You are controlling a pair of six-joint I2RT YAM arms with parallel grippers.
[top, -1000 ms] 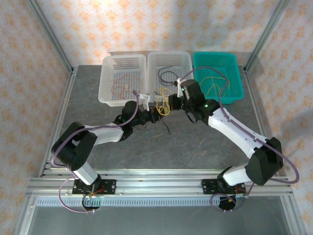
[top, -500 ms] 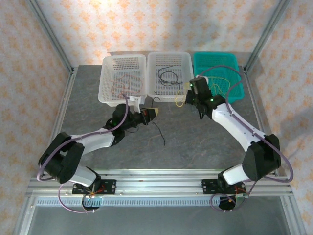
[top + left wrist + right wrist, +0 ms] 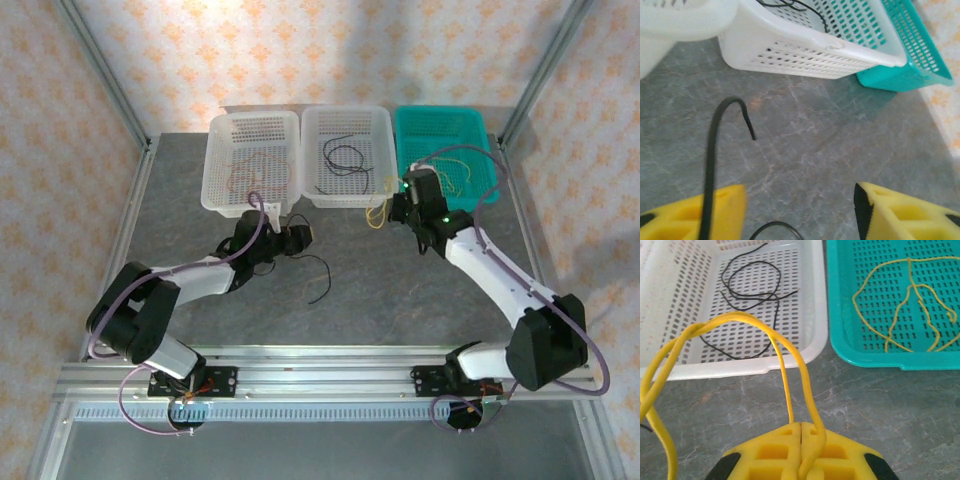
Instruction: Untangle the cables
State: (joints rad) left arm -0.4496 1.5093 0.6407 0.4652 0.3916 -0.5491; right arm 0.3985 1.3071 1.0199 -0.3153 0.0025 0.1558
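My left gripper (image 3: pixel 297 238) (image 3: pixel 800 215) stands open low over the table, with a bend of black cable on the tabletop between its yellow fingers (image 3: pixel 695 212). A black cable (image 3: pixel 318 272) (image 3: pixel 715 145) lies loose on the table and runs past the left finger. My right gripper (image 3: pixel 392 208) (image 3: pixel 801 432) is shut on a looped yellow cable (image 3: pixel 377 213) (image 3: pixel 785 340), which it holds just in front of the gap between the middle and teal baskets. One black cable (image 3: pixel 750 285) lies in the middle white basket (image 3: pixel 347 190), yellow cables (image 3: pixel 910 305) in the teal basket (image 3: pixel 478 190).
A left white basket (image 3: pixel 215 190) holds a reddish-brown cable (image 3: pixel 245 178). The three baskets stand side by side along the back of the grey table. Metal frame posts rise at both back corners, and a rail runs along the near edge.
My left gripper has opened and the black cable has dropped onto the table. My right gripper has carried the yellow cable to the right, away from the left gripper.
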